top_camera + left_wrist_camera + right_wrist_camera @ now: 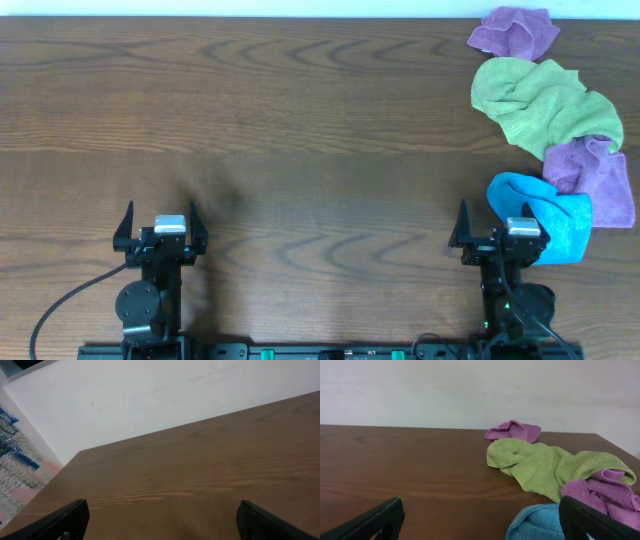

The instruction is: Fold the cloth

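Sky-blue terry is showing at the right end of the wooden table [300,130], where the cloth [565,225] is lying in a rumpled heap rather than flat. I am seeing it just beside the right jaws. From overhead their outer finger is overlapping the heap's near edge, though I cannot tell whether it is touching. In the right wrist view the cloth [540,522] is poking up between the two dark fingers [380,520], low in the frame.

The right jaws are standing wide apart and gripping nothing. The left jaws are also spread wide and empty, sitting over bare wood at the table's left, well apart from every cloth, with their fingers [65,520] framing only woodgrain.

A purple cloth [595,175] is resting against the blue one's far side. Beyond it a lime-green cloth [540,105] is sprawling, and a second purple cloth [515,32] is sitting crumpled at the far right corner.
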